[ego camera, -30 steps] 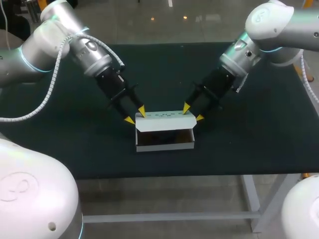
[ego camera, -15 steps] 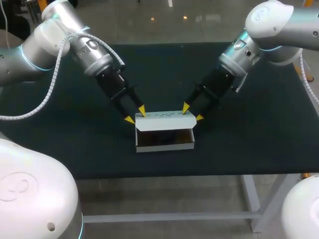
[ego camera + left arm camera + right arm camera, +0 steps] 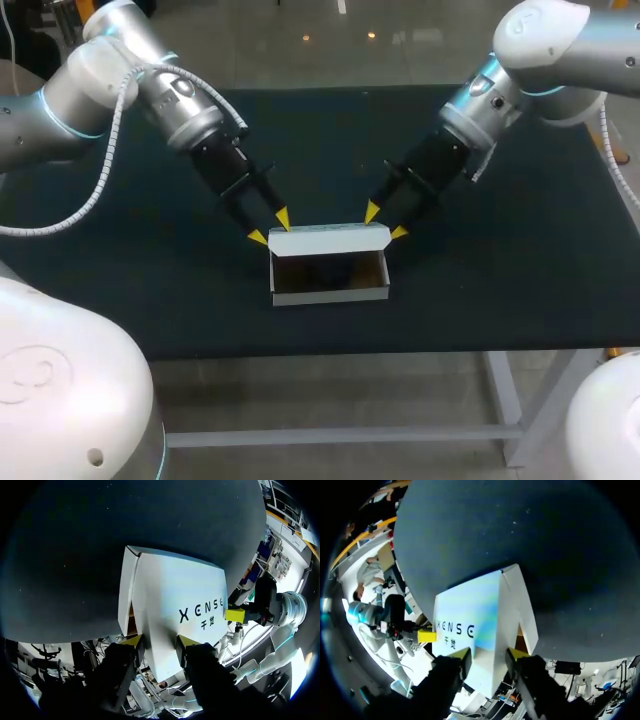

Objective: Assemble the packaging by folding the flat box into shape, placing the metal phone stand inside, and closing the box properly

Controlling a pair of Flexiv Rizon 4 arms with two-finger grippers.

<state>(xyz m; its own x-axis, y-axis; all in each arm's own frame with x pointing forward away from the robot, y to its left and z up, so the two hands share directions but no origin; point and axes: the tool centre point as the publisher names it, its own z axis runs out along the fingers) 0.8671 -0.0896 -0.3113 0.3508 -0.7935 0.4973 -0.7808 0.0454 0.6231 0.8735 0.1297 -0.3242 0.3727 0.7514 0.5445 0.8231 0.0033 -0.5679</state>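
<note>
I'm seeing my left gripper (image 3: 270, 227) sitting at one end of the raised lid (image 3: 328, 240), with its fingers spread partway. The lid's end is standing between them, and they're not clamping it as far as I can tell. My right gripper (image 3: 385, 222) is sitting at the opposite end with the same partway spread, and the lid's corner is poking between its tips. The white box (image 3: 330, 292) is resting on the dark table (image 3: 480, 290), just below and between both grippers. Its top is open and the lid is standing up along the far side. The inside is looking dark, and I can't make out what's in it.
</note>
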